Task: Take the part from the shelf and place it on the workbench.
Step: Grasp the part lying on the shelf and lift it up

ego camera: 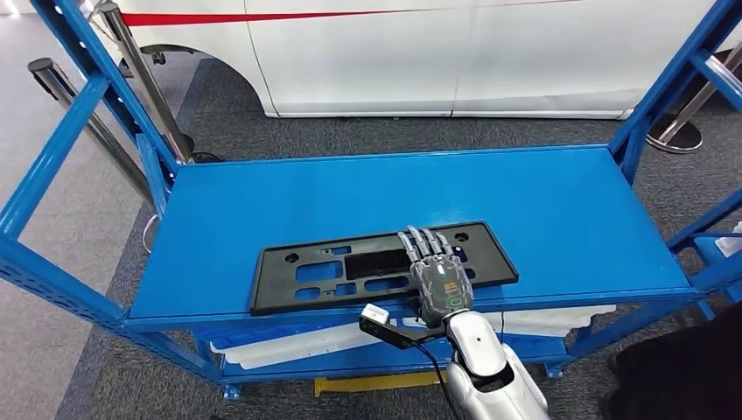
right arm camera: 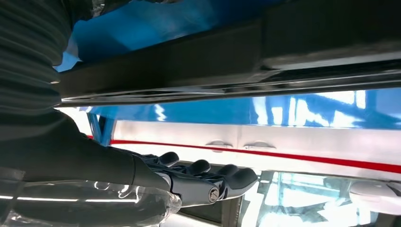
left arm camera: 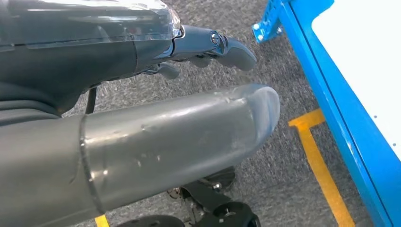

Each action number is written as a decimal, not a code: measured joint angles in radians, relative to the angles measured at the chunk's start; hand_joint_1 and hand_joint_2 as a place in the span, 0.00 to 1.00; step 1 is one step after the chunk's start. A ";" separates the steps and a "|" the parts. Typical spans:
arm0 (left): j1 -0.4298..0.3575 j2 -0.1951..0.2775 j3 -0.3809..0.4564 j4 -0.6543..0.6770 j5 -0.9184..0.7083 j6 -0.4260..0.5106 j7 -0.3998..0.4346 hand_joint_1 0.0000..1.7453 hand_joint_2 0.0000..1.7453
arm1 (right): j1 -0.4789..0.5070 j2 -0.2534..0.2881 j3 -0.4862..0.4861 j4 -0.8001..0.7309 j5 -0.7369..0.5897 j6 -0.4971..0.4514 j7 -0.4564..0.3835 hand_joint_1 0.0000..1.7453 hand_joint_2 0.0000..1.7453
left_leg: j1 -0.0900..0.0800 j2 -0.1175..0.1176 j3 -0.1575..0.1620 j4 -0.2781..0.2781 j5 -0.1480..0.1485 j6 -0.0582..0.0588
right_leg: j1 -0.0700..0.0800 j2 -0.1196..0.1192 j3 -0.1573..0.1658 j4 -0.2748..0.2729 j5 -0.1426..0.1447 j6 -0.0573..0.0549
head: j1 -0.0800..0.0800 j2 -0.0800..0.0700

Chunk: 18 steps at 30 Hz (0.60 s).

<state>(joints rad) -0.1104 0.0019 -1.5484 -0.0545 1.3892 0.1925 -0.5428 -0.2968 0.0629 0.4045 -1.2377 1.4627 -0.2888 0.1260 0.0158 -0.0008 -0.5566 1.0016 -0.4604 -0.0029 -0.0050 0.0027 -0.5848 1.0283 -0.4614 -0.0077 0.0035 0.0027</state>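
Black moulded plastic, flat and long, with rectangular cut-outs — the part (ego camera: 383, 266) lies near the front edge of the blue metal shelf (ego camera: 542, 206), one long side almost flush with the lip. The right hand (ego camera: 435, 267) lies over its right-of-centre section, fingers (ego camera: 422, 241) stretched forward across the plastic, spread and flat rather than curled; it hovers above the part, and no closed grasp is visible. In the right wrist view the fingers (right arm camera: 203, 176) extend straight out, with the part's dark edge (right arm camera: 227, 61) close by.

The left hand (left arm camera: 142, 94) hangs beside the shelf frame over grey carpet and a yellow floor stripe (left arm camera: 321, 165), holding nothing; whether its fingers are curled or loose I cannot tell.

The step in hand looks like securing the part — pick-up not yet done. Next, the fingers probably need to hook an edge or cut-out before lifting.

No brand, label or writing is readable; the hand's back shows a small orange mark and a green one only.
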 joint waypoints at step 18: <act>-0.010 0.001 -0.001 -0.006 -0.038 -0.003 0.013 0.00 0.00 | -0.084 0.039 0.020 0.150 0.041 0.018 0.054 1.00 1.00 | 0.002 0.001 0.002 -0.005 0.005 0.018 | 0.008 -0.001 -0.013 0.024 -0.015 0.002 | 0.000 0.000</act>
<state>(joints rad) -0.1209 0.0026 -1.5492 -0.0607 1.3509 0.1892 -0.5299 -0.3813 0.1016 0.4246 -1.0874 1.5038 -0.2710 0.1798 0.0180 0.0003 -0.5549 0.9968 -0.4557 0.0155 0.0030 0.0018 -0.5974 1.0526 -0.4764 -0.0055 0.0037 0.0027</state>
